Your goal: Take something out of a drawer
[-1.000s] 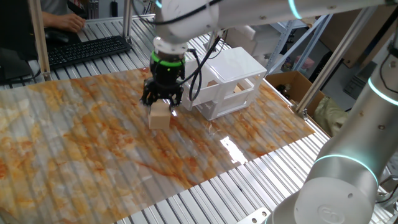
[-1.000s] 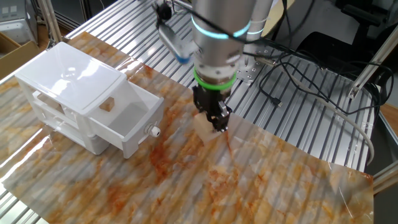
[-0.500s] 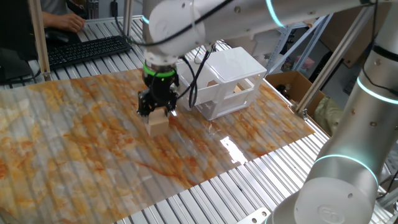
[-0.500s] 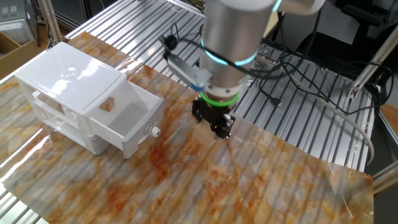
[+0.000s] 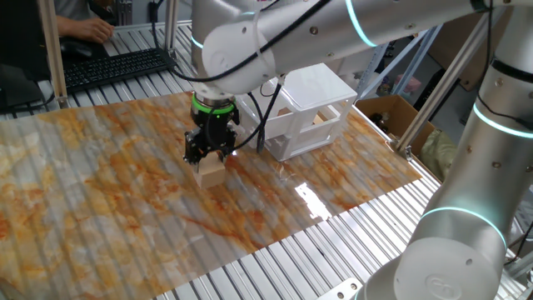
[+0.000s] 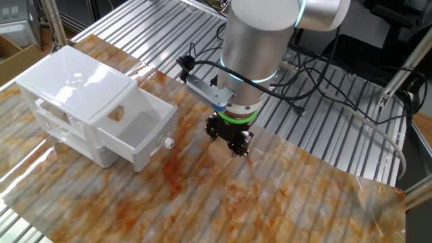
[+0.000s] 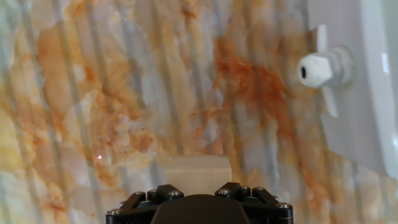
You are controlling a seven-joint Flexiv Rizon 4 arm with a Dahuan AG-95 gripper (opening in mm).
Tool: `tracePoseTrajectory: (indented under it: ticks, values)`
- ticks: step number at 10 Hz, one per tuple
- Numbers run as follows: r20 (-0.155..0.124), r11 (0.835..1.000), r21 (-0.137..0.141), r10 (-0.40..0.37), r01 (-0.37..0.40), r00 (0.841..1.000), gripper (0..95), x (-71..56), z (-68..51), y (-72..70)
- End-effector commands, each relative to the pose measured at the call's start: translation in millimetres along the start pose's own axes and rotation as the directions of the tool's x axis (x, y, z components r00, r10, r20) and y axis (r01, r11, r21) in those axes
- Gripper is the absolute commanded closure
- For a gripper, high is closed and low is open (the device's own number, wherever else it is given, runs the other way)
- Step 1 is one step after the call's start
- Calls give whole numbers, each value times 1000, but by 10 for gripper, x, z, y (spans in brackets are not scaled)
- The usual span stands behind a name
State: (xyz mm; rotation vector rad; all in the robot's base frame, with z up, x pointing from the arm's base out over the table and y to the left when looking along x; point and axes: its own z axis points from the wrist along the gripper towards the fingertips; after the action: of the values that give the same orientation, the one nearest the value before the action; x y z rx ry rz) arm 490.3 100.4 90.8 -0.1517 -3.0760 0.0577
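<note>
A small light-tan wooden block (image 5: 211, 172) is held above the marbled mat, between my gripper's (image 5: 208, 158) fingers. The gripper is shut on the block, left of the white cabinet (image 5: 312, 92). In the other fixed view the block (image 6: 219, 150) shows just under the gripper (image 6: 229, 140), right of the open top drawer (image 6: 138, 125) with its round knob (image 6: 165, 142). The drawer has a small brown wooden block inside. In the hand view the block (image 7: 198, 173) lies right above the black fingers (image 7: 155, 196), and the drawer knob (image 7: 320, 67) is at the upper right.
The lower drawer (image 6: 101, 152) of the cabinet is pushed in. A keyboard (image 5: 117, 67) and a person's hand lie at the back left. A cardboard box (image 5: 391, 112) stands right of the mat. Cables (image 6: 324, 74) run over the slatted metal table.
The gripper has moved lower, carrying the block down toward the mat surface. The drawer stays open.
</note>
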Motion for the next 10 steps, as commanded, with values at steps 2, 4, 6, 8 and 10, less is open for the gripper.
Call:
tracePoseTrajectory:
  ticks: [2,4,6,8,10]
  values:
    - [25,1000,-3,-11,11,1000,950,-14,129,-8]
    - [34,1000,-8,-21,21,999,950,-13,197,-15]
    - [38,999,-16,-34,35,999,950,-25,264,-50]
    - [38,999,-18,-26,26,999,950,-27,294,-73]
    - [36,1000,-16,25,-25,999,570,-8,309,-80]
